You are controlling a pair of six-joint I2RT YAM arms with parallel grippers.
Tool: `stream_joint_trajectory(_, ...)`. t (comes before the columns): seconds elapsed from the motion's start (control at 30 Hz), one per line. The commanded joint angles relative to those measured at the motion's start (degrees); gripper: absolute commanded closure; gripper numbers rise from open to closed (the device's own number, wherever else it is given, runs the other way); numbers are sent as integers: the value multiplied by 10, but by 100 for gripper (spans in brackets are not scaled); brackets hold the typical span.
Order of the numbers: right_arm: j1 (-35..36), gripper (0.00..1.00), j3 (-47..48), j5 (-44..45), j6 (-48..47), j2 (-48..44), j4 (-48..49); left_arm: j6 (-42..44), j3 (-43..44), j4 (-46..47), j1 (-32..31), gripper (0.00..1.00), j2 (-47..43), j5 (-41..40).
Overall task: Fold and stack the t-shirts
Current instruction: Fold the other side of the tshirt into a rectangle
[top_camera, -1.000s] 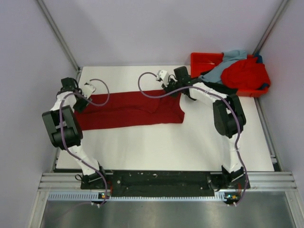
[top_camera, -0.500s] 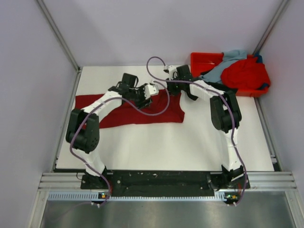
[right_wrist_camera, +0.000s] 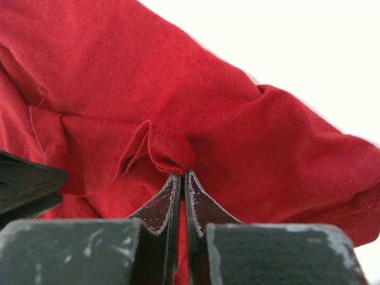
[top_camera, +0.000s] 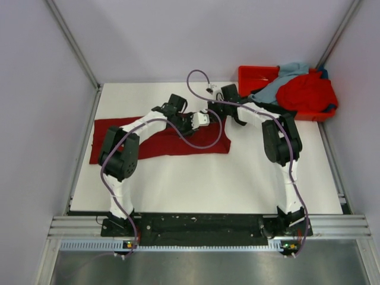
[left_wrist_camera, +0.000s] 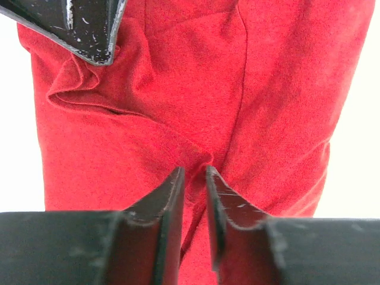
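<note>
at crimson t-shirt far edge, right gripper pinching fold, left gripper closing on cloth

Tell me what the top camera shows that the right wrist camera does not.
Only the top view shows the orange tray at the far right, heaped with a bright red shirt and a grey-blue shirt, and both arms whole. Only the right wrist view shows the right gripper pinching a small fold of cloth. Both show the dark red shirt spread on the white table, and the left gripper close by.

near table bare | far right: tray; heaped shirts
</note>
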Motion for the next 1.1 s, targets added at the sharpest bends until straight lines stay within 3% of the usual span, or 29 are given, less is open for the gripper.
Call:
stream_joint_trajectory(0.0,-7,100,-2,-14,9,-10,32,20,29,-24,-5,79,16,-39)
stream_joint_trajectory(0.07,-9,100,-4,-16,10,-11,32,34,32,-40,-6,86,17,-36)
stream_joint_trajectory(0.13,-11,100,-5,-16,12,-14,33,34,32,-45,-5,100,18,-39)
stream_joint_trajectory(0.63,-22,100,-5,-9,53,-20,36,-188,116,83,10,100,46,-269)
stream_joint_trajectory(0.87,-21,100,6,7,60,-5,37,-217,153,93,12,100,91,-408)
stream_joint_trajectory(1.07,-22,96,31,13,74,17,43,-210,151,82,12,100,102,-418)
